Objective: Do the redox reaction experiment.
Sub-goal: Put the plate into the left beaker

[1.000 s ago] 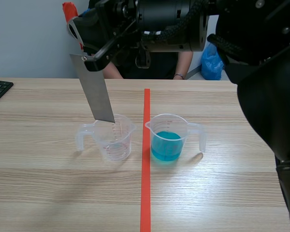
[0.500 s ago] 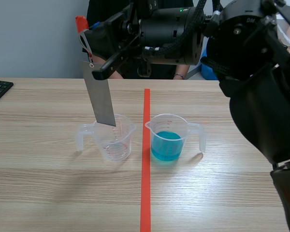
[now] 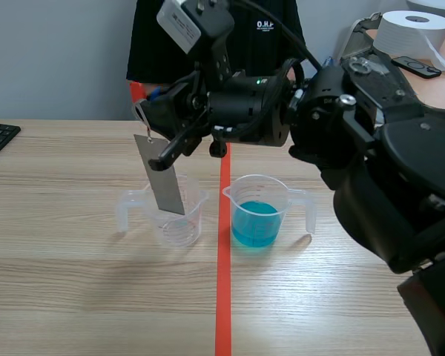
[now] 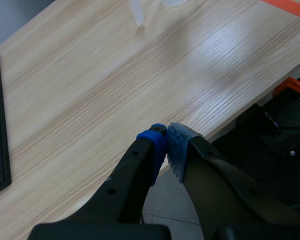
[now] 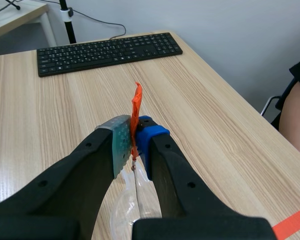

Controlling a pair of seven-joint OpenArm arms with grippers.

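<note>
Robot's right fingers clamp orange tag; metal strip hangs into clear cup, mid-worktop. Blue-solution cup just beside: dipping there apparently remains. Left fingers closed, empty, above worktop's near edge.

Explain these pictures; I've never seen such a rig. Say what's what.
This is a robot with two black arms at a wooden table. The wide view looks out from between the arms. The other two views come from a camera on each wrist, looking forward and down. On the table stand a clear cup and a cup of blue liquid, either side of a red tape mark, plus a keyboard. The right gripper is shut on an orange tag, from which a metal strip hangs at the clear cup. The left gripper is shut, empty, near the table's edge. A person sits behind.
</note>
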